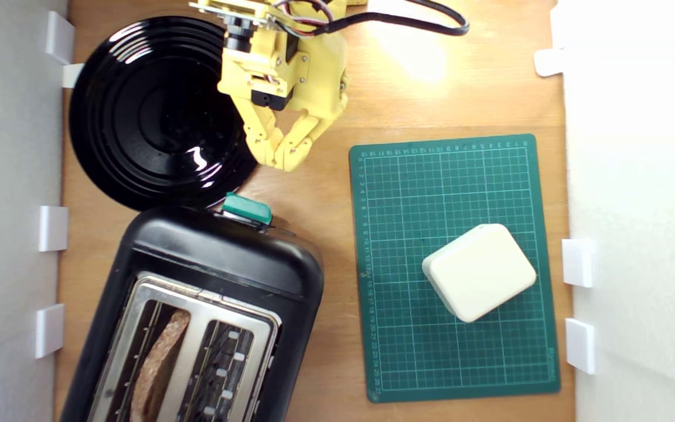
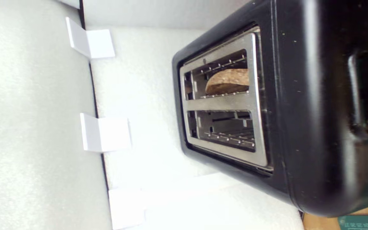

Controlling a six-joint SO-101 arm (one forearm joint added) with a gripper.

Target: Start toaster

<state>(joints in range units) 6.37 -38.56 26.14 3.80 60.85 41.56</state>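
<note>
The black toaster (image 1: 220, 269) with a silver top plate sits at the exterior view's lower left. A slice of brown bread (image 1: 159, 363) stands in one slot, and the other slot is empty. Its teal lever knob (image 1: 246, 208) juts from the end facing the arm. My yellow gripper (image 1: 282, 161) hangs just beyond that knob, fingertips together, shut on nothing, a short gap away from it. In the wrist view the toaster (image 2: 299, 111) fills the right half with the bread (image 2: 228, 81) in one slot; the knob and my fingers are out of that picture.
A round black plate (image 1: 156, 111) lies beside the gripper, touching the toaster's end. A green cutting mat (image 1: 408, 193) with a cream rounded box (image 1: 479, 271) lies at the exterior view's right. White foam walls with clips border both sides.
</note>
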